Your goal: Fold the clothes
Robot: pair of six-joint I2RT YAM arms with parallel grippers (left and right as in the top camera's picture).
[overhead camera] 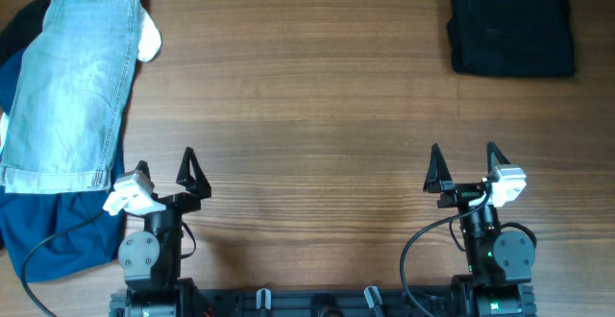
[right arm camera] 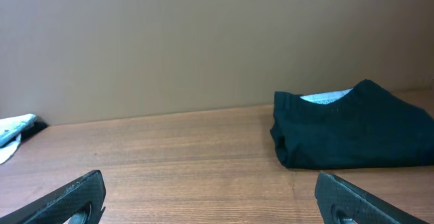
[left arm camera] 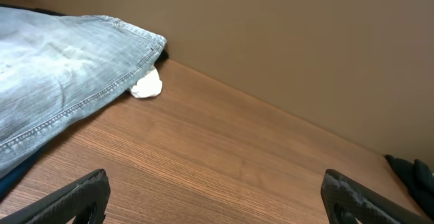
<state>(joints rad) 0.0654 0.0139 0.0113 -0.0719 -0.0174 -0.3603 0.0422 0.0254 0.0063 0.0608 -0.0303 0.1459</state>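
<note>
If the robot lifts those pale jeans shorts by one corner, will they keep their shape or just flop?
Probably flop: the denim shorts drape softly over the deep-blue garment beneath, with wrinkles showing. The denim looks thick, so likely heavyish for cloth and not slippery. Pushed, they would likely bunch, or drag the garment under them, rather than slide cleanly.

My overhead camera looks straight down on the table (overhead camera: 307, 96) from high up, with the arm bases at 6 o'clock. The left wrist camera sits low behind the left pincer (left arm camera: 215, 180), skimming the tabletop toward about 12 o'clock. It shares the denim shorts (left arm camera: 61, 68), at its 10 o'clock, with the overhead. The right wrist camera sits equally low behind the right pincer (right arm camera: 210, 178), facing 12 o'clock. It shares the dark folded garment (right arm camera: 352, 132), at its 2 o'clock, with the overhead.
</note>
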